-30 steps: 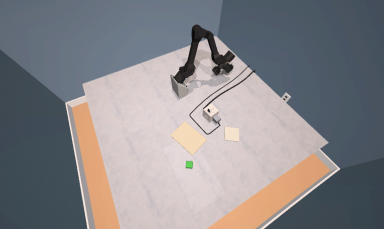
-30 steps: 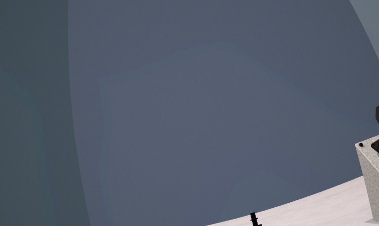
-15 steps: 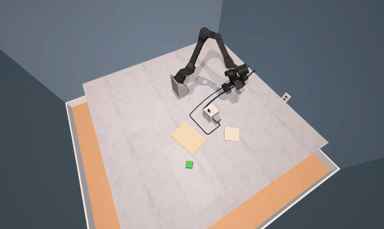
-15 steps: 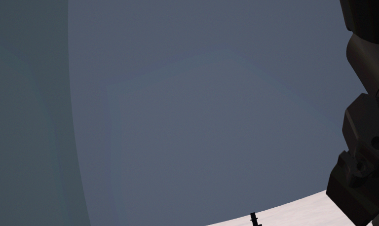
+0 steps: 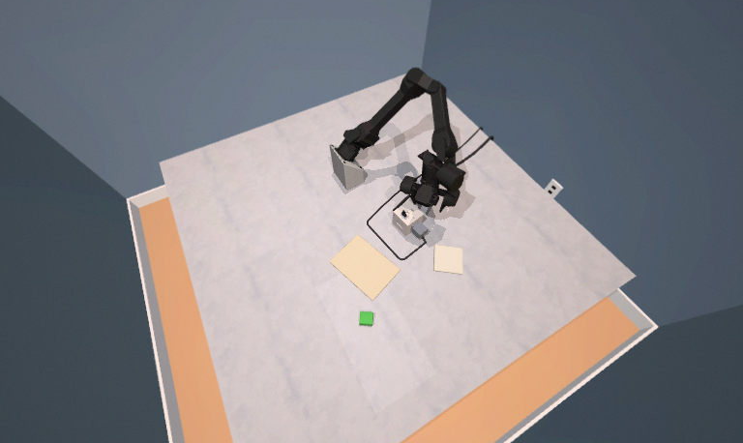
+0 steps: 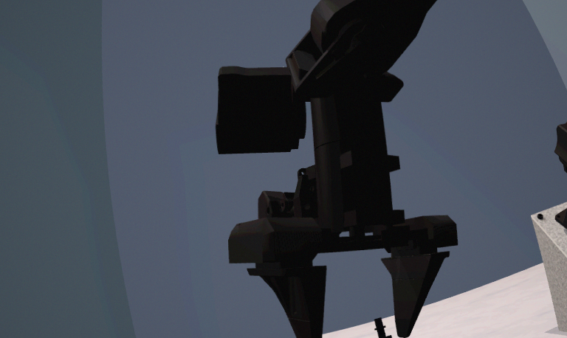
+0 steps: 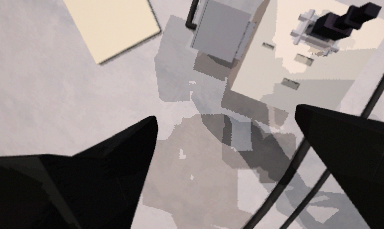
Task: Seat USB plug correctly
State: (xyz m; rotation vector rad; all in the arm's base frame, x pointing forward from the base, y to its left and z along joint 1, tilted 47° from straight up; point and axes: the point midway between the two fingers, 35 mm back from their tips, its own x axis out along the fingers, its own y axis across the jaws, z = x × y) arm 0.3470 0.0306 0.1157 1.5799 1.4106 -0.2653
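Note:
The pale power cube (image 5: 402, 226) (image 7: 325, 91) stands on the table. The black USB plug (image 5: 404, 214) (image 6: 379, 328) (image 7: 332, 26) sticks up from the socket on its top; how deep it sits and which way round it is cannot be told. My gripper (image 5: 420, 208) (image 6: 356, 332) (image 7: 224, 116) is wide open and empty, pointing down above the table beside the cube. In the wrist view the plug is at the upper right, beyond the right fingertip. In the exterior view it shows low between the fingers, nearer the right one, and the cube is out of frame.
A grey adapter (image 5: 419, 230) (image 7: 222, 31) sits at the cube's side. A black cable (image 5: 385, 242) (image 7: 370, 106) loops around the cube. A large tan sheet (image 5: 364, 267), a small cream pad (image 5: 448, 259) (image 7: 110, 24) and a green block (image 5: 366, 317) lie on the table.

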